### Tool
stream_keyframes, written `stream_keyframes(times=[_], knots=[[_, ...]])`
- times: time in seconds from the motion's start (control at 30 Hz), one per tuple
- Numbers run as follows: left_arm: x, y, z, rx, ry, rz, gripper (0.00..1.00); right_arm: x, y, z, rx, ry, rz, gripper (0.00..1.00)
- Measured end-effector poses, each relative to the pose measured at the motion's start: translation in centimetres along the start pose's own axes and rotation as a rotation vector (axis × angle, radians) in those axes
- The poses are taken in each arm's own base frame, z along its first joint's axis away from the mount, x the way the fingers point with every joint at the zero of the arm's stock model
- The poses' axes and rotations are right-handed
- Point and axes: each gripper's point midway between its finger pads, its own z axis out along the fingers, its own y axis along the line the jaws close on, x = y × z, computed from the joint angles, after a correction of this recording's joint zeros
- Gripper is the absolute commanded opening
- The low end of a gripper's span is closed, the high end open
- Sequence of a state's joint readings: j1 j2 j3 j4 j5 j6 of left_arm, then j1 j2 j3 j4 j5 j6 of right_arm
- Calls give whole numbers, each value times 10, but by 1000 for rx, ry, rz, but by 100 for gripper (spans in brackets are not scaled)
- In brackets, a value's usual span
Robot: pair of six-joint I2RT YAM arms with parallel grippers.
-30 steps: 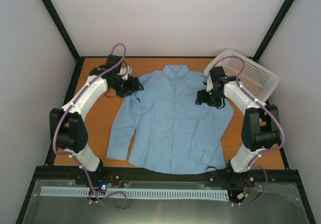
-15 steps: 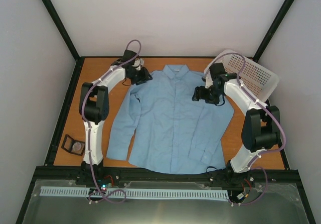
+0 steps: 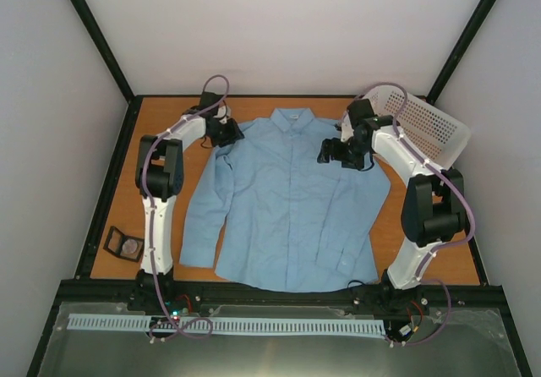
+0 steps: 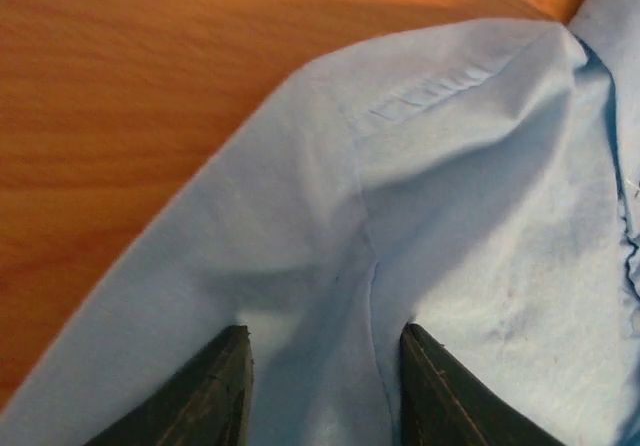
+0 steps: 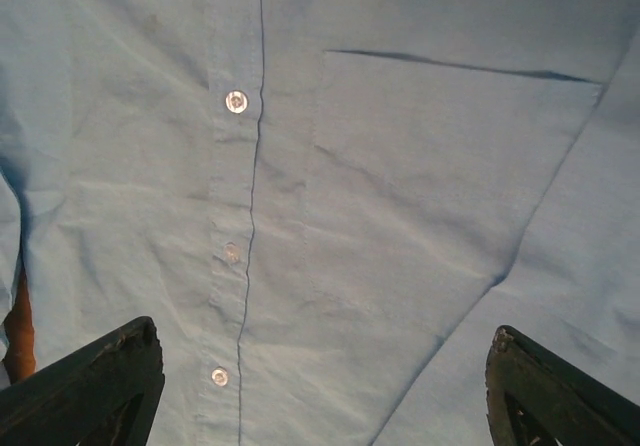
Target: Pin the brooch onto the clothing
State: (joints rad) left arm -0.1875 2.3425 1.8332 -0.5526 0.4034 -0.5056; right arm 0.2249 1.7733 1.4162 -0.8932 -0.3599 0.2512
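Where the surface (image 3: 204, 179) meets its near left corner, a small black tray (image 3: 114, 242) holds the round, pale brooch (image 3: 131, 245), well apart from the left hand (image 3: 226, 133) and off to that hand's left, back toward the arm's base. The left hand itself sits low on the near shoulder of the light blue shirt (image 3: 292, 208), which lies flat and face up, collar (image 3: 296, 119) at the far end. In the left wrist view its two dark fingers (image 4: 215, 396) stand at a narrow gap with the shoulder seam and a rise of cloth running between them; whether they actually pinch the cloth I cannot tell. Bare wood shows just beyond the sleeve edge ahead of it. Across the collar, the right hand (image 3: 328, 152) hangs over the other side of the shirt's chest, its fingers (image 5: 100, 376) spread wide and holding nothing. Beneath it lie the button placket, with a button (image 5: 236, 101) ahead and to its left, and the chest pocket (image 5: 450, 166) ahead and to its right. Farther right of that hand, a white perforated basket (image 3: 431, 123) sits tilted in the far corner.
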Motion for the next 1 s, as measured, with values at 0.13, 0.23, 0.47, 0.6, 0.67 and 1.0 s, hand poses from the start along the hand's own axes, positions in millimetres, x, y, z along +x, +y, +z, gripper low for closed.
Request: stream_keyframes(times=[0.13, 0.23, 0.47, 0.6, 0.67, 1.0], knots=[[-20, 18, -3, -4, -37, -3, 41, -11, 5, -7, -6, -25, -10, 87], [-36, 23, -2, -8, -69, 24, 44, -16, 7, -7, -7, -31, -13, 87], [-68, 34, -1, -77, -129, 79, 44, -20, 1, 7, 13, 13, 5, 86], [-71, 45, -5, -111, -131, 88, 48, -28, -1, 11, 24, 16, 4, 85], [-73, 50, -8, -126, -130, 95, 53, -32, -1, 13, 31, 17, 3, 85], [-72, 21, -55, -68, -114, 62, 82, -14, 21, 31, 39, 75, -59, 86]])
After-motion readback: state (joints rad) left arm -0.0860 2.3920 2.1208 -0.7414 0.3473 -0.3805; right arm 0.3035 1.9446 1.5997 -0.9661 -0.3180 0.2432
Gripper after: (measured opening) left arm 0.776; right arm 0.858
